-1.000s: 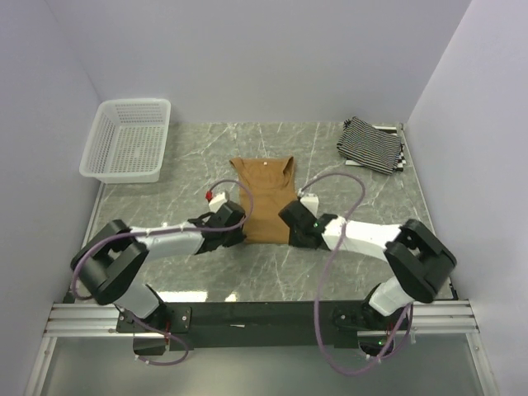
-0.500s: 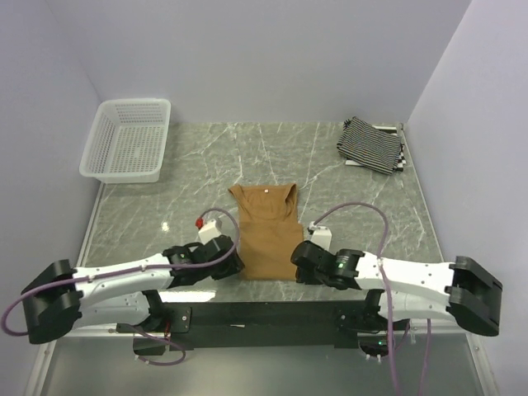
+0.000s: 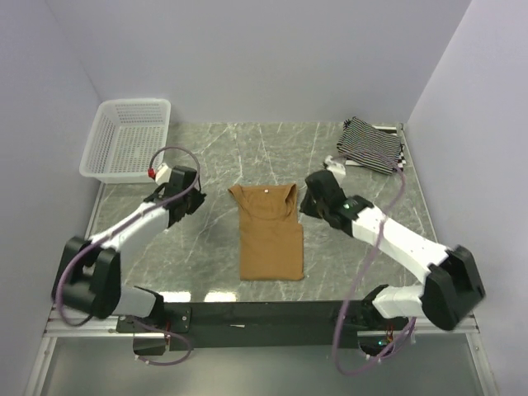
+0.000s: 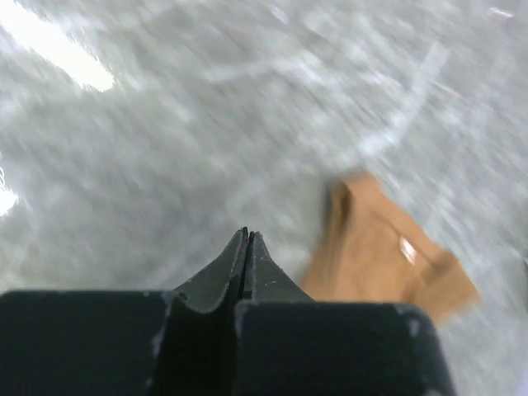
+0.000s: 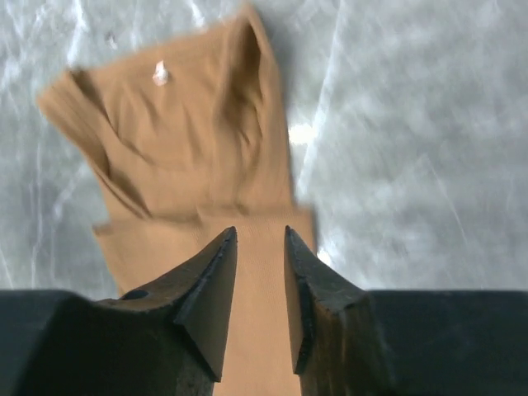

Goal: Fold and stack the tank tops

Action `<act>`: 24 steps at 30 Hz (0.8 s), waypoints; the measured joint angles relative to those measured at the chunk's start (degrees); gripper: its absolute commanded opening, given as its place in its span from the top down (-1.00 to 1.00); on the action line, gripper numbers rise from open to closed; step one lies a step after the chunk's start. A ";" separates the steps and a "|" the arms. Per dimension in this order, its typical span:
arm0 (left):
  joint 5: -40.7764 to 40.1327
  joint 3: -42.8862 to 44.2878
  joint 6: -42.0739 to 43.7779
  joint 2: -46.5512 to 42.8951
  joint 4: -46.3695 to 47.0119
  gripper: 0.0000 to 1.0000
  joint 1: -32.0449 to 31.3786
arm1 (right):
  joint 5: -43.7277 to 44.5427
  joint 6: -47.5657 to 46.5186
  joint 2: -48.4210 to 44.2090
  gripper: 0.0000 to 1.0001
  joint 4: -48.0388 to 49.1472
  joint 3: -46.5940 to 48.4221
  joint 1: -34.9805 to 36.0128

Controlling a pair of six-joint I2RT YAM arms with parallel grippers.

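The plain tan-brown tank top (image 3: pixel 269 235) lies flat on the marble table, straps at the far end, and shows again in the right wrist view (image 5: pixel 190 140) and the left wrist view (image 4: pixel 388 256). A black-and-white striped tank top (image 3: pixel 371 144) lies folded at the back right. My left gripper (image 3: pixel 196 203) is shut and empty (image 4: pixel 247 233), hovering over bare table left of the tan top's straps. My right gripper (image 3: pixel 311 200) is open with nothing between its fingers (image 5: pixel 260 235), above the tan top's right edge.
A white mesh basket (image 3: pixel 128 139) stands at the back left, just beyond my left wrist. Grey walls close in the table on three sides. Purple cables loop off both arms.
Both grippers have left the tan top's near hem and swung to its far end. The left one opened and shut again. The top now lies stretched out nearer the front edge.
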 measured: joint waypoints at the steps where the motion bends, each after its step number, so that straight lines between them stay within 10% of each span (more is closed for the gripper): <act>1: 0.57 1.07 0.57 2.51 0.20 0.99 1.38 | -0.70 -1.09 2.97 0.35 0.72 2.29 -0.66; 10: 8.83 15.02 5.09 27.15 4.46 0.99 4.24 | -8.00 -5.92 23.30 0.73 4.61 17.55 -0.98; 24: 16.94 21.57 6.88 34.73 8.52 0.99 -1.27 | -20.83 -4.76 42.82 0.85 7.91 29.44 -0.98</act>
